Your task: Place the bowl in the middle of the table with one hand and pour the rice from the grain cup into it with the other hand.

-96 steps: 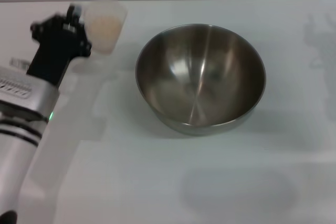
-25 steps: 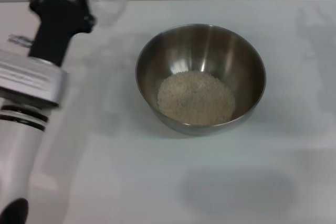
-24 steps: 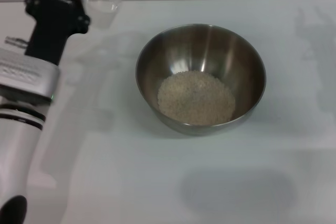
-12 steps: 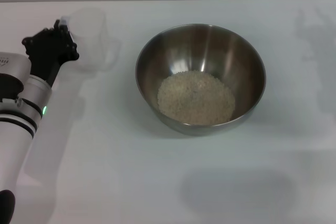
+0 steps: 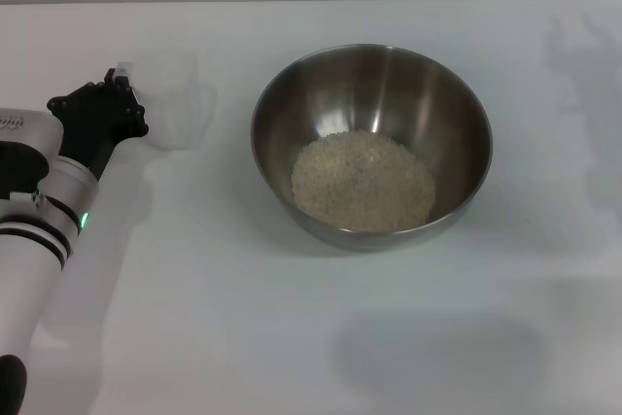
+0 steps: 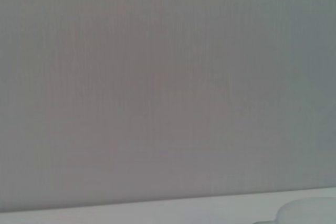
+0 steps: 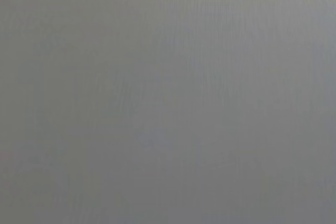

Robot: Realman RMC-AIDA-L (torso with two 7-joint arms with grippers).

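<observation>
Near the middle of the table (image 5: 311,337), the bowl (image 5: 372,143) is seen standing upright, its shiny steel wall catching the light. A loose, pale heap of rice (image 5: 362,180) is held in its bottom, somewhat toward the near side, and the upper part of the inner wall is left bare.

To the left of the bowl, well apart from it, the cup (image 5: 173,102) is seen upright on or just above the tabletop; whether its base is touching the surface cannot be told. No rice can be made out through its clear wall. The cup is met on its left side by the left gripper (image 5: 115,104), whose black body is carried at the end of a white and silver arm entering from the lower left edge of the head view. The gripper appears to be closed on the cup at its side, though the fingers themselves are largely hidden by the black housing.

Only a plain grey surface, a pale strip and a faint rounded pale shape at one corner are shown in the left wrist view. Nothing but a flat grey field is given by the right wrist view, and the right gripper is not seen in any view.
</observation>
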